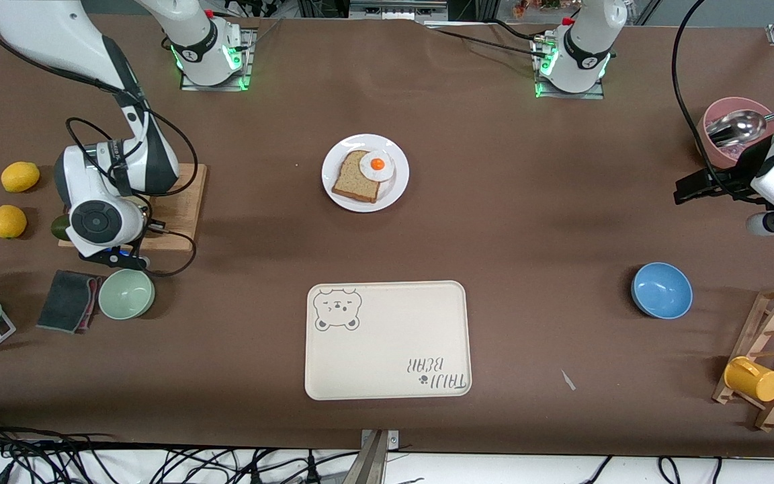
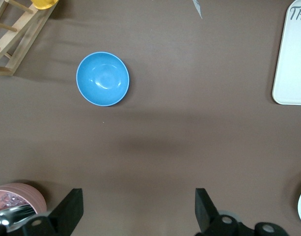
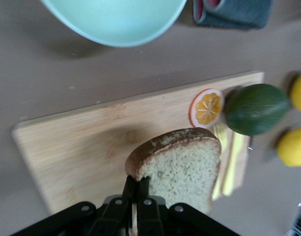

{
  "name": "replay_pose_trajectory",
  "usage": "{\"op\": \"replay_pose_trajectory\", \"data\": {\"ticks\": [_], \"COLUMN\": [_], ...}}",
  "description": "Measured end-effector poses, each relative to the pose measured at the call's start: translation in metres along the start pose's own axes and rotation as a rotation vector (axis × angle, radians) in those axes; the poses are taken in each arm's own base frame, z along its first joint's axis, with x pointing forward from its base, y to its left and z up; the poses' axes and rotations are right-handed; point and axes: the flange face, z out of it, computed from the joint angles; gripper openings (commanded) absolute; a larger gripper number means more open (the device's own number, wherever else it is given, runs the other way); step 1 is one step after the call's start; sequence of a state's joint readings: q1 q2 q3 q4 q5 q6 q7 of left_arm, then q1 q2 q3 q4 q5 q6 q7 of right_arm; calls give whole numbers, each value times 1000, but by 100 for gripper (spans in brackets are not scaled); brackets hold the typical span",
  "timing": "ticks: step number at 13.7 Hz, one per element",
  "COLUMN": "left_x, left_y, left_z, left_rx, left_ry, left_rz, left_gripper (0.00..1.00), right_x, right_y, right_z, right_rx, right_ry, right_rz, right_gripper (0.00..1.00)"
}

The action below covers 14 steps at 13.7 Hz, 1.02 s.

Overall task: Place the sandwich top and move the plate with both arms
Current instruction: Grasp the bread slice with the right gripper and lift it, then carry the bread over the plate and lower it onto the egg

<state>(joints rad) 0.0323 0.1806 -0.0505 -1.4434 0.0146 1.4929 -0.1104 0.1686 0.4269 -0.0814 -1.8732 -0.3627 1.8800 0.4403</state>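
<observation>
Brown-covered table (image 1: 508, 222) filling the front view, w/ both arm bases standing along its top edge.

Sitting nearest the front camera, mid-table: cream bear-printed tray (image 1: 387, 349). Lying farther from the camera than the tray: white plate (image 1: 397, 191), carrying a tan bread slice (image 1: 357, 180) w/ a fried egg (image 1: 377, 165) overlapping its corner.

Resting toward the right arm's end: wooden cutting board (image 3: 91, 147), w/ an orange slice (image 3: 206, 107) and a yellow fork and knife on it and a green avocado (image 3: 256, 109) just beside it. Sitting near it: two lemons (image 1: 19, 177), a pale green bowl (image 1: 126, 294), a grey cloth (image 1: 68, 300).

Hanging over the board: right gripper (image 3: 135, 194), fingers clenched on the crust edge of the sandwich top (image 3: 182, 167), a speckled wholegrain slice w/ dark crust, held tilted just above the wood.

Hovering at the left arm's end, over bare table near the pink bowl (image 1: 719, 144) w/ a metal spoon (image 1: 736, 128) in it: left gripper (image 2: 138, 209), fingers spread wide, grasping nothing; arm waiting.

Sitting nearer the camera than that gripper: blue bowl (image 1: 661, 290). Standing at the table corner: wooden rack (image 1: 773, 356) w/ a yellow cup (image 1: 753, 378) on it.
</observation>
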Motion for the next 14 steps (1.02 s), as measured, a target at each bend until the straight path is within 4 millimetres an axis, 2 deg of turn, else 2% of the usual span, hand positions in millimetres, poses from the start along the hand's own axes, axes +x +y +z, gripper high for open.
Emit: {"op": "replay_pose_trajectory", "data": {"ticks": [2,4,9,11,14], "left_x": [0,0,0,0,0], "left_y": [0,0,2,2,2], "left_z": [0,0,0,0,0], "left_rx": [0,0,0,0,0], "left_ry": [0,0,0,0,0], "left_rz": [0,0,3,4,4], "left_gripper": [100,100,100,100,100], "right_x": [-9,-25,-65,-90,-142], "right_y": [-24,-54,-129,-168,-234], "right_z": [-41,-72,-126,-145,-167], "right_rx": [-11,0,163,216,265], "right_ry": [-11,-32,-100,-122,-176], "right_rz": [-21,-47,-16,30,114], "right_gripper": [0,0,0,0,0]}}
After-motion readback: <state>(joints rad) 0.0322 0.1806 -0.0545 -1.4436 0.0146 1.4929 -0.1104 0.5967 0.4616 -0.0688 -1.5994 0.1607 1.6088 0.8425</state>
